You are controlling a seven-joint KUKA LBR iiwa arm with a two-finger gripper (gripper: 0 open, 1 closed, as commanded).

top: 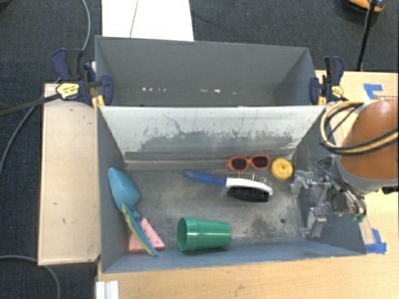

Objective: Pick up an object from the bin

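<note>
My gripper (310, 209) stands at the right end of the bin, low over the floor, its two metal fingers spread apart with nothing between them. A small yellow round thing (282, 169) lies just up and left of it. Further left lies a brush (240, 185) with a blue handle, white back and black bristles. Behind the brush, by the back wall, rests a pair of small red and orange sunglasses (249, 162).
A green plastic cup (203, 234) lies on its side near the front wall. At the left end a blue scoop (126, 195) lies over a pink flat piece (144, 235). The arm with its orange cover and cables hangs over the bin's right rim.
</note>
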